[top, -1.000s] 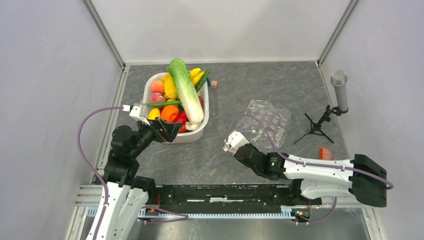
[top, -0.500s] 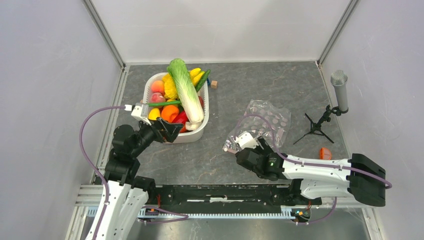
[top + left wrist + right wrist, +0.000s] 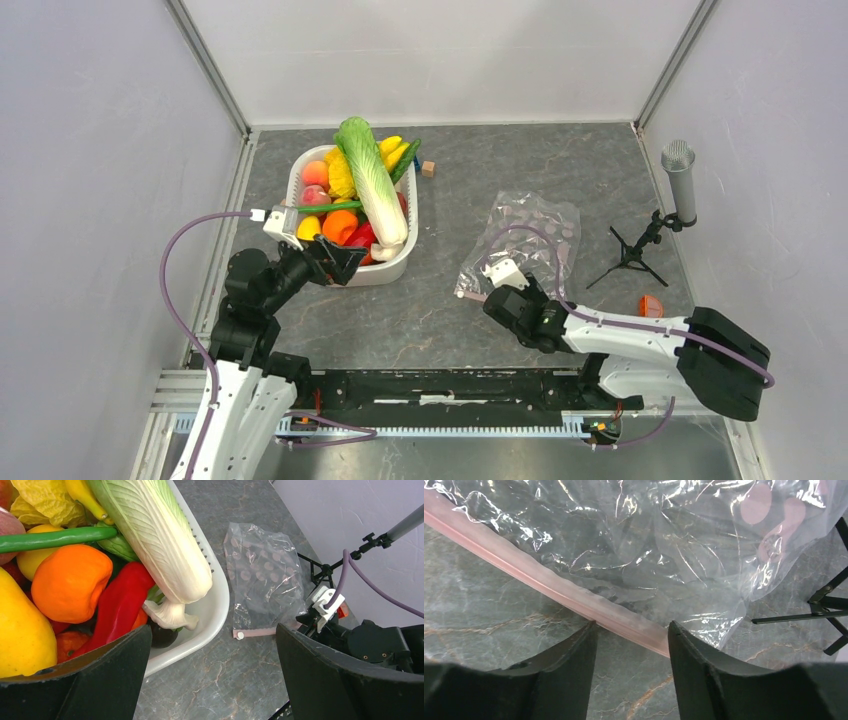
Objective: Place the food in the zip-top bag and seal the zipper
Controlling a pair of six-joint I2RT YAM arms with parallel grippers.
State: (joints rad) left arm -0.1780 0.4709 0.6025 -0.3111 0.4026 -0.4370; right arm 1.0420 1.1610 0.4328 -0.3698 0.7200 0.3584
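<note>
The right gripper (image 3: 631,629) is now at the lower edge of the zip-top bag (image 3: 530,235), right of centre in the top view; a second ago it stood more to the left, over the bag's lower left corner. Its jaws are open to a middle width, with the pink zipper (image 3: 549,585) between the tips but not yet pinched. The left gripper (image 3: 212,630) has not moved and waits wide open by the white tub (image 3: 415,240), where the napa cabbage (image 3: 372,185) and other food lie, so I judge that opening the bag comes first.
</note>
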